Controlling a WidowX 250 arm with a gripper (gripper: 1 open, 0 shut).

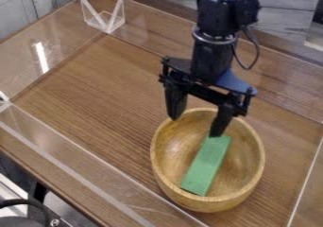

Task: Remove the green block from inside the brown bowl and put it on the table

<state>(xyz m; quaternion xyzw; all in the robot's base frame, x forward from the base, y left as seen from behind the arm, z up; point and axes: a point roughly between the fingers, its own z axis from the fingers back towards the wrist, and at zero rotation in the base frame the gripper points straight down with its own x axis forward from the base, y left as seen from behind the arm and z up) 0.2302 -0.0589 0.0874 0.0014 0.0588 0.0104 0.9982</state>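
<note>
Robot lab bench: wood-grain table (89, 89) inside low clear plastic walls (76, 169).

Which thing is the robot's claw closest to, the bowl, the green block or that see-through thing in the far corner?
The green block: the open gripper hangs right above its far end inside the brown bowl.
</note>
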